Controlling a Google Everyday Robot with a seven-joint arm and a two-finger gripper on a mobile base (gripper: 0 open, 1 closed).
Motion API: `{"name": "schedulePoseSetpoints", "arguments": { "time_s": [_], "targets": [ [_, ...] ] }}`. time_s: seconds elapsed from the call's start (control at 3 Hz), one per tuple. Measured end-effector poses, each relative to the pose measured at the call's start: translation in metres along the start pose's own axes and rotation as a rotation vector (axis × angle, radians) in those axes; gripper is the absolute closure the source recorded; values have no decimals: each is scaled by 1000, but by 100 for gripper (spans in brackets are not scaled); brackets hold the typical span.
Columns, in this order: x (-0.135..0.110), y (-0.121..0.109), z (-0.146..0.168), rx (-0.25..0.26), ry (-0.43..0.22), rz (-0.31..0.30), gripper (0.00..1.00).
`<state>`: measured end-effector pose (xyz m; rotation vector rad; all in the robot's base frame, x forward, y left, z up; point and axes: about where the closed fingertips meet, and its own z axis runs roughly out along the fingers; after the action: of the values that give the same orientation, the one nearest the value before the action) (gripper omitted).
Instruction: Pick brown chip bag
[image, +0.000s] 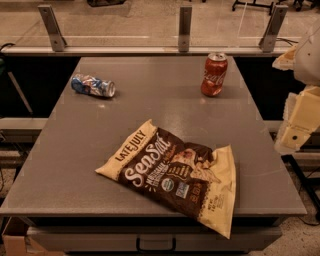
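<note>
The brown chip bag (176, 176) lies flat on the grey table (75, 165), near the front edge and slightly right of centre. It is dark brown with cream-yellow ends and white "Sea Salt" and dark brown "Late July" lettering. Its right end reaches the table's front edge. My gripper (300, 120) shows as cream-coloured parts at the right edge of the view. It is raised beside the table's right side, well apart from the bag and holding nothing that I can see.
An upright red soda can (214, 74) stands at the back right of the table. A crushed blue-silver can (93, 85) lies on its side at the back left. A railing with metal posts (184, 28) runs behind the table.
</note>
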<state>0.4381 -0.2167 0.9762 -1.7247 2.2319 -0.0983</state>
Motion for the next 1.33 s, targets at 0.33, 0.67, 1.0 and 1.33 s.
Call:
{"name": "schedulePoseSetpoints", "arguments": {
  "time_s": [0.33,0.67,1.0,1.33],
  "targets": [
    [0,0,0,0,0,0,0],
    [-2,1,3,-18,-21,-1,0],
    [-15,18,32,-123,-88,6,0],
    [-44,57,58,-259,-170,-6,0]
  ]
}}
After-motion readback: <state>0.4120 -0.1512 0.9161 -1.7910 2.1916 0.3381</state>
